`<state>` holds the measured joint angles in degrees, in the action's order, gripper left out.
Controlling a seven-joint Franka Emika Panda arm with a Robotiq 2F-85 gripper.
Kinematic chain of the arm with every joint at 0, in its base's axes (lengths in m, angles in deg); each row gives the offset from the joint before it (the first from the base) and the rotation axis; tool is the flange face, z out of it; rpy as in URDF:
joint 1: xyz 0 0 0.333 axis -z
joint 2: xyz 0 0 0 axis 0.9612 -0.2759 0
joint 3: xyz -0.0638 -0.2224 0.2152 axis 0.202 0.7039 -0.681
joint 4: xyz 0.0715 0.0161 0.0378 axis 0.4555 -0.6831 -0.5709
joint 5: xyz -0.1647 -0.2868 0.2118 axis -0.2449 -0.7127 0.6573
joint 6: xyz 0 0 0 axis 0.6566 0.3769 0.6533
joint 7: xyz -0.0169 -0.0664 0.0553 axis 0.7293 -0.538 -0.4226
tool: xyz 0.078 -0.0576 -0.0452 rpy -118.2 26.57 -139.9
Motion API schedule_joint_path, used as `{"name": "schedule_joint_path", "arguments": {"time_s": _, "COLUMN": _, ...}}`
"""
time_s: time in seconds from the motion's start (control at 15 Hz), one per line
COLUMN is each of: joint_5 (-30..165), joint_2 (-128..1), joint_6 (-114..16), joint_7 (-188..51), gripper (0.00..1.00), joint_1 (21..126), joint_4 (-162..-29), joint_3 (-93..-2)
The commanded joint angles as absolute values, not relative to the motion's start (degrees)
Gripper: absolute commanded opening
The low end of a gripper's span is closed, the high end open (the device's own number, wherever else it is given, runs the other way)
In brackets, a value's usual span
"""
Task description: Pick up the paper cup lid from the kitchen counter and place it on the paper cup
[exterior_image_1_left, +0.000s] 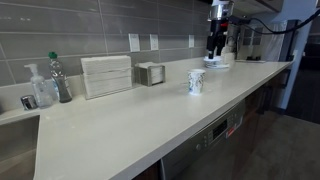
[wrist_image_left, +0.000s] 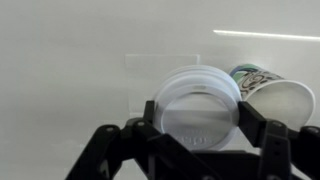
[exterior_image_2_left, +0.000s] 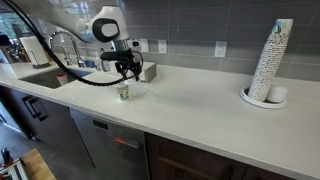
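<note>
Your gripper (wrist_image_left: 198, 122) has its two black fingers (wrist_image_left: 150, 118) pressed against opposite sides of the lid (wrist_image_left: 198, 100), so it is closed about as wide as the lid and holding it by the rim. The lid sits flat between the fingertips, top face toward the wrist camera. In an exterior view the lid (exterior_image_1_left: 216, 65) shows as a white disc right under the gripper (exterior_image_1_left: 216, 52), well above the counter (exterior_image_1_left: 120, 125). It does not touch the surface.

The cup (exterior_image_1_left: 196, 81) stands upright and open on the counter, roughly midway between the back edge and the front edge. In the wrist view the cup (wrist_image_left: 270, 92) is just beyond the lid and off to its right, apart from it. In an exterior view the gripper (exterior_image_2_left: 125, 70) hangs close above the cup (exterior_image_2_left: 123, 92).

A tall stack of cups (exterior_image_2_left: 272, 58) stands near the back edge, well away. A soap dispenser (exterior_image_1_left: 40, 88) and a bottle (exterior_image_1_left: 59, 78) stand by the back edge at the sink end.
</note>
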<state>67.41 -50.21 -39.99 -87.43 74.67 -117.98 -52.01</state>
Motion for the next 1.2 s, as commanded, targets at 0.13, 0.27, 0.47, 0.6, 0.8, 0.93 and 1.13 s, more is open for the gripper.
{"name": "schedule_joint_path", "arguments": {"time_s": 0.13, "joint_5": 69.73, "joint_2": -45.63, "joint_6": -41.48, "joint_7": -79.62, "gripper": 0.56, "joint_1": 72.26, "joint_4": -122.19, "joint_3": -53.72}}
{"name": "schedule_joint_path", "arguments": {"time_s": 0.27, "joint_5": 68.36, "joint_2": -47.44, "joint_6": -40.02, "joint_7": -79.96, "gripper": 0.81, "joint_1": 72.13, "joint_4": -119.72, "joint_3": -53.71}}
{"name": "schedule_joint_path", "arguments": {"time_s": 0.47, "joint_5": 68.7, "joint_2": -46.75, "joint_6": -40.03, "joint_7": -79.84, "gripper": 0.81, "joint_1": 72.06, "joint_4": -120.15, "joint_3": -53.7}}
{"name": "schedule_joint_path", "arguments": {"time_s": 0.6, "joint_5": 68.77, "joint_2": -46.75, "joint_6": -40.04, "joint_7": -79.84, "gripper": 0.81, "joint_1": 72.07, "joint_4": -120.18, "joint_3": -53.69}}
{"name": "schedule_joint_path", "arguments": {"time_s": 0.8, "joint_5": 67.28, "joint_2": -47.0, "joint_6": -40.12, "joint_7": -80.17, "gripper": 0.56, "joint_1": 71.36, "joint_4": -120.24, "joint_3": -54.41}}
{"name": "schedule_joint_path", "arguments": {"time_s": 0.93, "joint_5": 66.92, "joint_2": -47.23, "joint_6": -39.75, "joint_7": -80.61, "gripper": 0.56, "joint_1": 70.51, "joint_4": -120.56, "joint_3": -55.23}}
{"name": "schedule_joint_path", "arguments": {"time_s": 1.13, "joint_5": 65.72, "joint_2": -47.99, "joint_6": -40.09, "joint_7": -79.44, "gripper": 0.56, "joint_1": 69.54, "joint_4": -120.86, "joint_3": -56.12}}
